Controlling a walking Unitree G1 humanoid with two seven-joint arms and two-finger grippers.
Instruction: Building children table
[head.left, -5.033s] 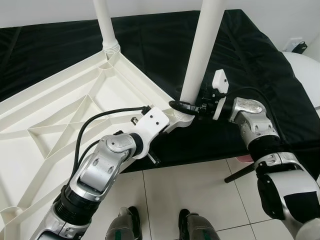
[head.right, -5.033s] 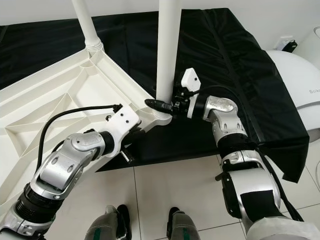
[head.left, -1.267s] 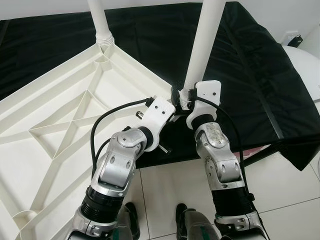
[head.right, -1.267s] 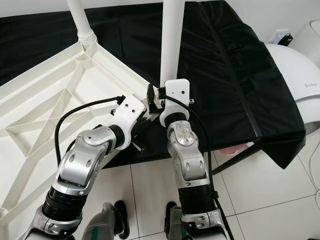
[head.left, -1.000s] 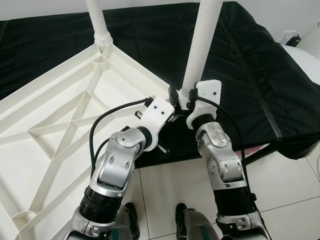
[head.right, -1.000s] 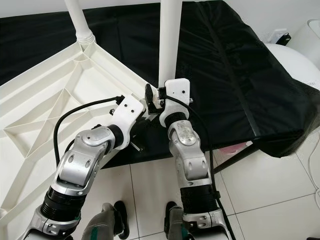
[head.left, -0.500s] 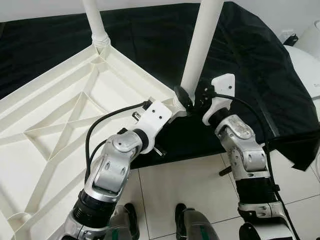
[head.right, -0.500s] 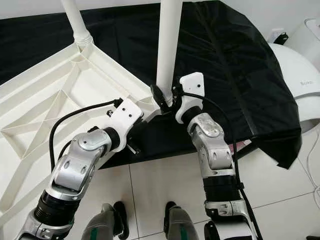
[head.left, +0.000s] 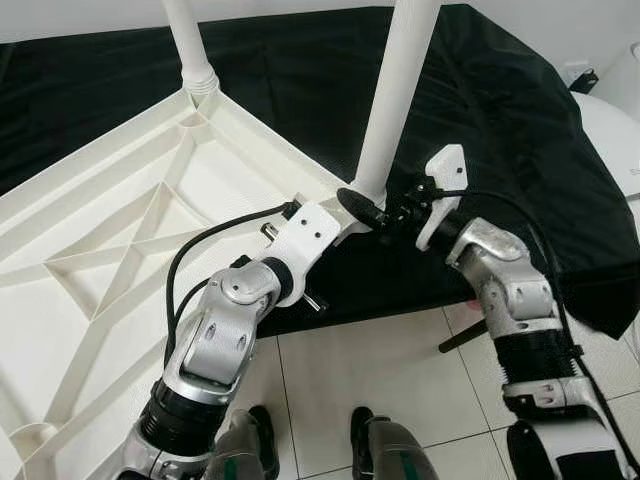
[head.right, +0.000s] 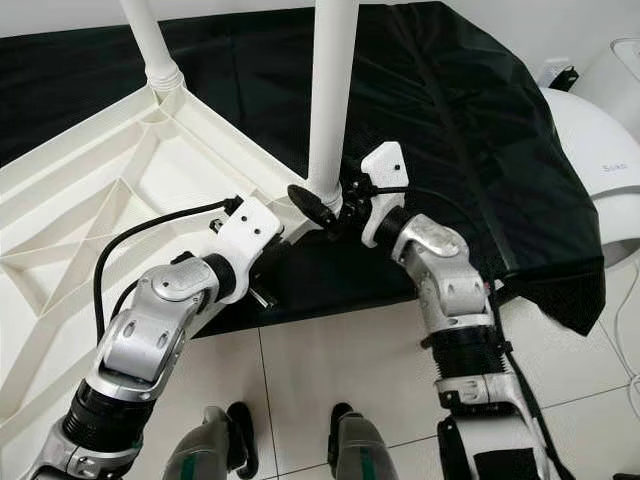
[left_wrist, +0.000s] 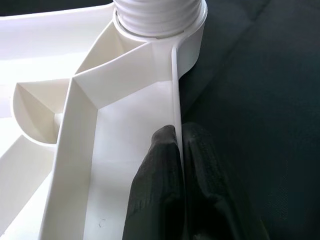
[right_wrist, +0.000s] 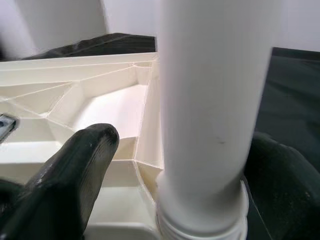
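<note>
The white table top (head.left: 120, 200) lies upside down on a black cloth, its ribbed underside facing up. Two white legs stand upright in its corners, a far leg (head.left: 187, 40) and a near leg (head.left: 400, 90). My left gripper (left_wrist: 177, 132) is shut on the thin rim wall just below the near leg's threaded socket (left_wrist: 160, 15). At the base of the near leg my right gripper (right_wrist: 182, 140) is open. One finger (right_wrist: 80, 170) stands off on the table side and the other (right_wrist: 280, 165) sits behind the leg.
The black cloth (head.left: 500, 110) drapes over the support and hangs off its right corner. A white rounded appliance (head.left: 612, 130) stands at the far right. Tiled floor (head.left: 350, 370) lies below the table's near corner, with my feet on it.
My right forearm has swung from straight in front of the near leg out to the right, its gripper turning around the leg's base. The left gripper has kept its hold on the rim.
</note>
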